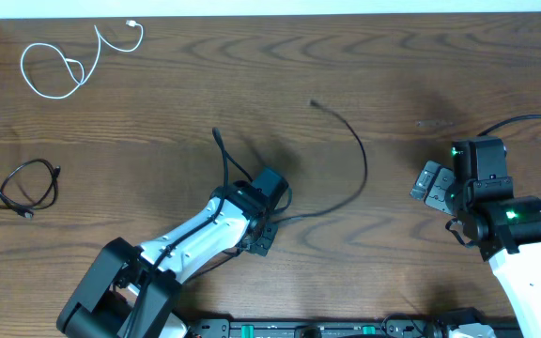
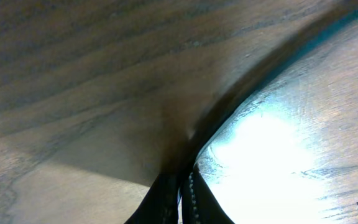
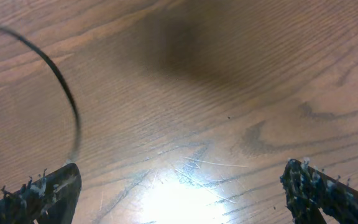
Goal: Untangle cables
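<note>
A long black cable lies on the wooden table, curving from a free end in the middle down to my left gripper. A second stretch runs from the gripper to the lower left. In the left wrist view the fingers are pressed together low over the table. The black cable runs out from them to the upper right. My right gripper is wide open and empty over bare wood. An arc of the black cable shows at the upper left of the right wrist view.
A white cable lies looped at the far left corner. A separate black cable lies coiled at the left edge. The arm bases stand along the table's front edge.
</note>
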`<state>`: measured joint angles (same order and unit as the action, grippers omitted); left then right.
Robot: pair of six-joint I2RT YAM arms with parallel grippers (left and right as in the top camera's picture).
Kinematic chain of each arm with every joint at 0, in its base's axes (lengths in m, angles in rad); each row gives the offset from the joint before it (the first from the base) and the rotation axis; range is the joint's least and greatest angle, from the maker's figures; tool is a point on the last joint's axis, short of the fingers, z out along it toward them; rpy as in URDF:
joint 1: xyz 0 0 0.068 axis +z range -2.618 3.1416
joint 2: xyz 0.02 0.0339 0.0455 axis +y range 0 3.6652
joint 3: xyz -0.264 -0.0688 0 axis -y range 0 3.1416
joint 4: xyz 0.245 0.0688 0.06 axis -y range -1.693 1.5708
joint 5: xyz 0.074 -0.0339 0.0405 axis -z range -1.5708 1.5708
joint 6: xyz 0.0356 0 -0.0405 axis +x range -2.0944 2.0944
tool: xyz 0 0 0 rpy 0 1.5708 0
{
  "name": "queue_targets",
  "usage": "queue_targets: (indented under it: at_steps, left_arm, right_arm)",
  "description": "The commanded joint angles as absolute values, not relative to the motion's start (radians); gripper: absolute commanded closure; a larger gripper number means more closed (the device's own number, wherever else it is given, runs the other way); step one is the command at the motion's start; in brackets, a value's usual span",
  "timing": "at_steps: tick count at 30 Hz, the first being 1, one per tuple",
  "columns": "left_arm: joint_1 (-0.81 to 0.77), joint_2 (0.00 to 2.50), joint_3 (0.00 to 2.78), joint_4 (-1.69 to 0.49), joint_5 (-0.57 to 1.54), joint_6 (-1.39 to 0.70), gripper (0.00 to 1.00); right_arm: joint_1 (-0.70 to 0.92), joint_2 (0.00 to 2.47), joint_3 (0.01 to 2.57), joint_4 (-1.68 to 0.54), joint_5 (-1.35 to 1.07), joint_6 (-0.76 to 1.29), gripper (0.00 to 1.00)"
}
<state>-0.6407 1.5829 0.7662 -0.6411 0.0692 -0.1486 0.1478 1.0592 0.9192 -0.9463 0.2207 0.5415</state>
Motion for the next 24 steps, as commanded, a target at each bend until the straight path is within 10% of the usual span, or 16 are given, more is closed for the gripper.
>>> queue_targets:
  at_steps: [1,24]
  left_arm:
    - [-0.638,1.587,0.778,-0.627,0.041,-0.144,0.93]
    - [-0.357,0.997,1.019,-0.569,0.044,-0.289,0.92]
  right_arm:
    - [0.141,1.053,0.921,-0.947,0.229,0.553,0.01]
    - [0.141,1.053,0.921,-0.947,0.229,0.553,0.01]
